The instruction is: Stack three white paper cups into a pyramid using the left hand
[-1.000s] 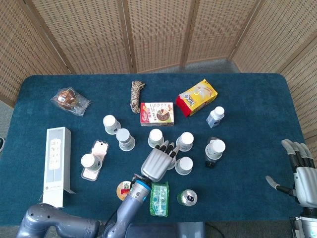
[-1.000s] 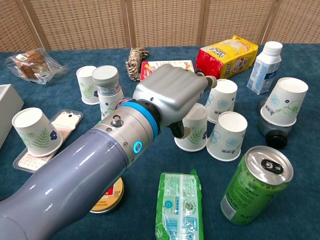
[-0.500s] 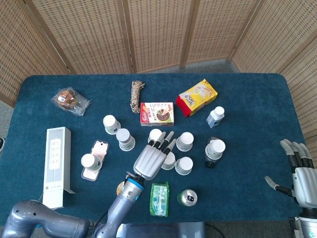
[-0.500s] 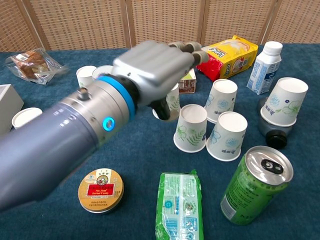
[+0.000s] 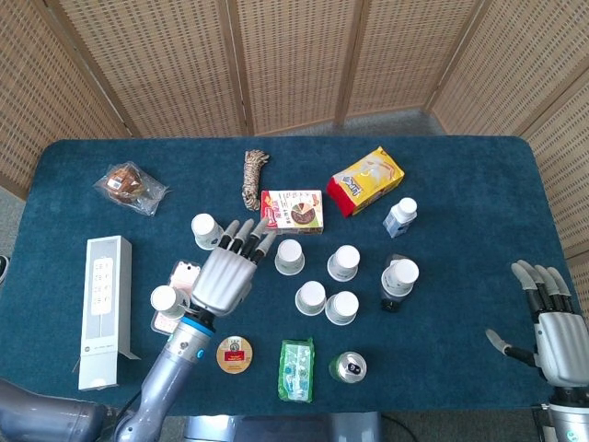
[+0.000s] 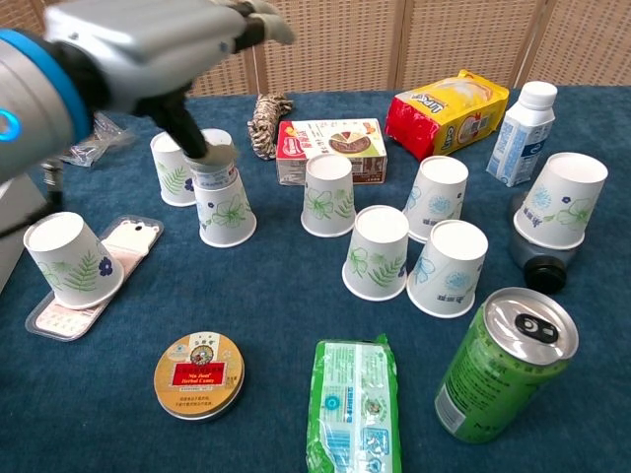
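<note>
Several white paper cups with green leaf prints stand upside down on the blue table. Two of them (image 5: 311, 297) (image 5: 342, 307) stand side by side at the centre, seen as the near pair (image 6: 380, 251) (image 6: 449, 266) in the chest view. Behind these stand two more (image 5: 290, 257) (image 5: 344, 262). My left hand (image 5: 225, 274) hovers with fingers spread over a left cup (image 6: 225, 205), holding nothing; it shows blurred at the chest view's top left (image 6: 148, 49). Another cup (image 5: 207, 230) stands just beyond it. My right hand (image 5: 549, 322) hovers open at the far right edge.
A green can (image 6: 503, 360), a green packet (image 6: 355, 409) and a round tin (image 6: 199, 374) lie near the front. One cup (image 6: 61, 258) sits on a phone, another (image 6: 557, 209) on a dark object. A snack box (image 5: 292, 211), yellow bag (image 5: 367, 180), small bottle (image 5: 400, 217) and white box (image 5: 103, 308) surround them.
My left hand lifted away from the central cups and swung left, ending over the left cups with fingers spread. The cups stayed put. The right hand barely shifted.
</note>
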Action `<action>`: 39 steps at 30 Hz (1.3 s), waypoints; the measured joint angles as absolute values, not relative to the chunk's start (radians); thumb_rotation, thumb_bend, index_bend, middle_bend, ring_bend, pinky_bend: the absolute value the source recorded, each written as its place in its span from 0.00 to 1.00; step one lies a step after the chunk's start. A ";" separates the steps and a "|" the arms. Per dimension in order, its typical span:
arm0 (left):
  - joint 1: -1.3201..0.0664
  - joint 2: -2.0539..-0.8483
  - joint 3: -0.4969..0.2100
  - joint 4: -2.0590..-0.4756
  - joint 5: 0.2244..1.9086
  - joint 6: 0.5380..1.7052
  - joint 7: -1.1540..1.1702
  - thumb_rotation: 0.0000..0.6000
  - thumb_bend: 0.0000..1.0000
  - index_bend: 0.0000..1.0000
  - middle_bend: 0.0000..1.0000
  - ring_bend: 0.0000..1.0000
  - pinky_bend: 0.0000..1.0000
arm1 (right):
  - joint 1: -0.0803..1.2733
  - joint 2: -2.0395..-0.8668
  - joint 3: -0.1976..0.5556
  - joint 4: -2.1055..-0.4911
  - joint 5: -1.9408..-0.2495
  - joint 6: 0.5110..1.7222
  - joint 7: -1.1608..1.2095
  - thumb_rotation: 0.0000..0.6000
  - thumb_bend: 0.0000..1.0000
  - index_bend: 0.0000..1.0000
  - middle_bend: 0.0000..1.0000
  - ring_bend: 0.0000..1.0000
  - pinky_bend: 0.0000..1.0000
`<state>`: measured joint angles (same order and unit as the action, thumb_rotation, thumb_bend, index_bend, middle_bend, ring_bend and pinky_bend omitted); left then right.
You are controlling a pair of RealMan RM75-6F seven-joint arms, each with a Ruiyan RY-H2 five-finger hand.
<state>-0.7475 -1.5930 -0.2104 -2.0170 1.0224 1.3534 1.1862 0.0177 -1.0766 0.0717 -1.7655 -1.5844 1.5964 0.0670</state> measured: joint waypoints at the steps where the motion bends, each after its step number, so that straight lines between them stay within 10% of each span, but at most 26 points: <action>1: -0.742 -1.571 -0.207 -2.026 1.024 1.353 1.177 1.00 0.31 0.00 0.00 0.00 0.06 | 0.018 -1.078 0.071 -1.766 -1.585 1.596 0.064 1.00 0.19 0.00 0.00 0.00 0.00; 19: -0.590 -1.114 -0.020 -2.046 1.197 1.263 0.801 1.00 0.31 0.00 0.00 0.00 0.06 | 0.021 -1.101 0.055 -1.771 -1.611 1.590 0.011 1.00 0.19 0.00 0.00 0.00 0.00; 39: -0.476 -1.036 0.090 -1.902 1.344 1.183 0.549 1.00 0.31 0.00 0.00 0.00 0.17 | 0.023 -1.103 0.056 -1.768 -1.604 1.587 0.011 1.00 0.19 0.00 0.00 0.00 0.00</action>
